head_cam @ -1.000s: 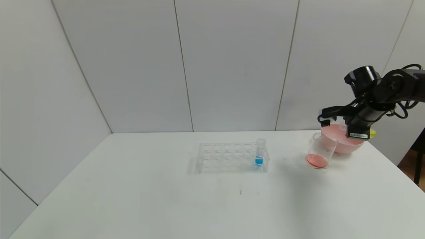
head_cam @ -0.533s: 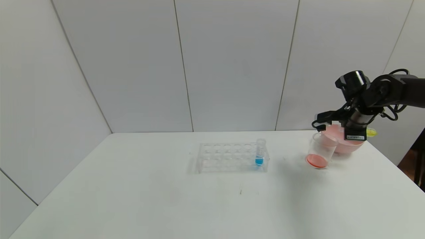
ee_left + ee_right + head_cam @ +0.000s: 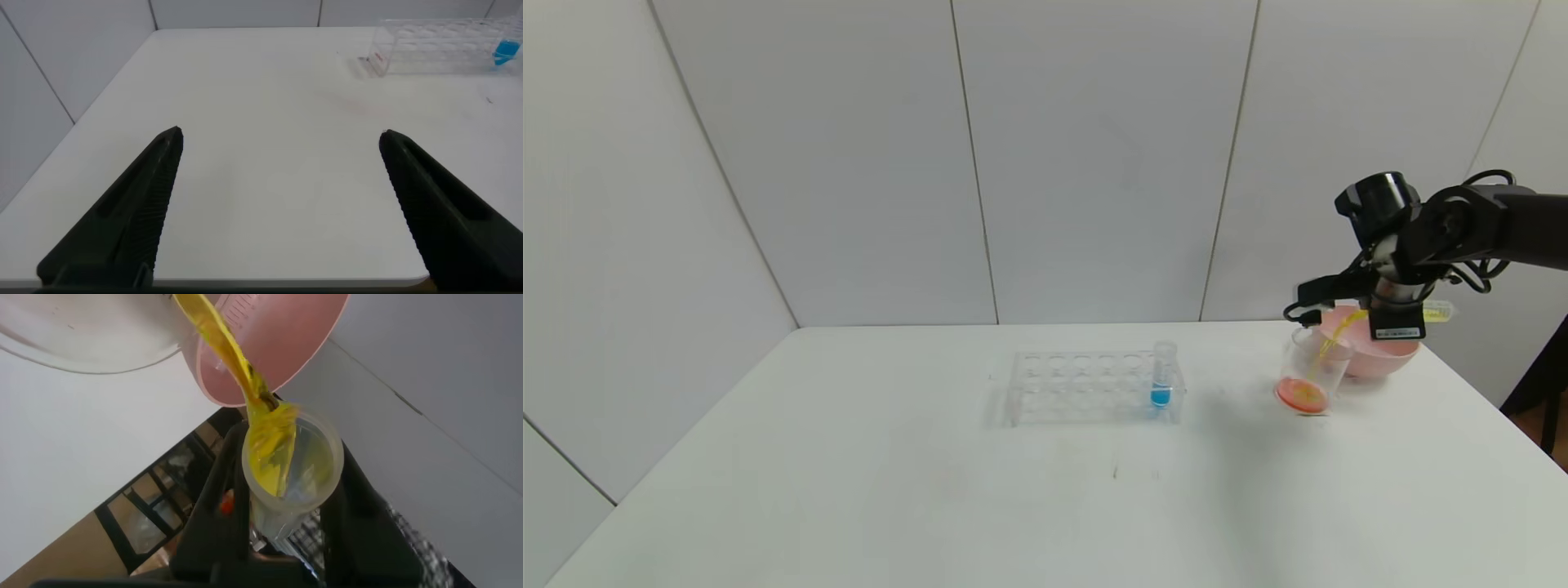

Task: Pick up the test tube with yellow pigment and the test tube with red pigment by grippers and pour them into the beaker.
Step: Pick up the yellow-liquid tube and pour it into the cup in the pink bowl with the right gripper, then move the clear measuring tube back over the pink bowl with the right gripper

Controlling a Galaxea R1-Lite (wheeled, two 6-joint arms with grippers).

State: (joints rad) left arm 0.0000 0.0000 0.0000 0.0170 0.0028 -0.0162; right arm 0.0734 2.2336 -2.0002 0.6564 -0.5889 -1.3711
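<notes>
My right gripper (image 3: 1395, 314) hangs over the table's far right, shut on the test tube with yellow pigment (image 3: 1437, 311). That tube is tipped over, and a yellow stream (image 3: 1331, 343) falls from its mouth into the beaker (image 3: 1311, 371). The clear beaker stands upright and holds red-orange liquid at its bottom. In the right wrist view the tube's rim (image 3: 290, 465) sits between my right gripper's (image 3: 288, 502) black fingers (image 3: 214, 498), and the stream (image 3: 229, 351) runs towards the beaker (image 3: 82, 343). The test tube with red pigment is out of view. My left gripper (image 3: 280, 143) hovers open and empty over bare table.
A pink bowl (image 3: 1380, 355) stands right behind the beaker, touching it. A clear tube rack (image 3: 1086, 388) sits mid-table with one blue-liquid tube (image 3: 1162, 377) at its right end. The table's right edge runs close to the bowl.
My right gripper has turned almost in place and tipped the yellow tube further. Yellow liquid now streams into the beaker, where none flowed before.
</notes>
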